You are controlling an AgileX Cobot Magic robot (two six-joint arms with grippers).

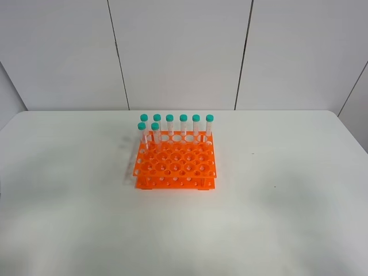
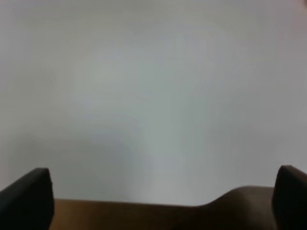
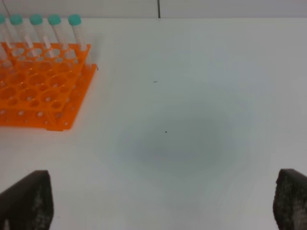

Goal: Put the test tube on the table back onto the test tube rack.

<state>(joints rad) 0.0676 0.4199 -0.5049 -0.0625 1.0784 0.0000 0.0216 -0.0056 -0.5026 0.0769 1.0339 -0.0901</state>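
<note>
The orange test tube rack (image 1: 175, 164) stands at the middle of the white table (image 1: 287, 218). Several teal-capped test tubes (image 1: 183, 123) stand upright in its back rows. No tube lies on the table in any view, and I cannot tell the task's test tube from the others. Neither gripper shows in the exterior high view. My left gripper (image 2: 158, 201) is open and empty, its dark fingertips (image 2: 26, 199) wide apart over bare white surface. My right gripper (image 3: 158, 201) is open and empty, to the right of the rack (image 3: 41, 96), with its tubes (image 3: 74, 28) in view.
White wall panels (image 1: 178, 52) rise behind the table's far edge. A blurred brown band (image 2: 144, 215) runs between the left fingertips. Bare tabletop lies left, right and in front of the rack.
</note>
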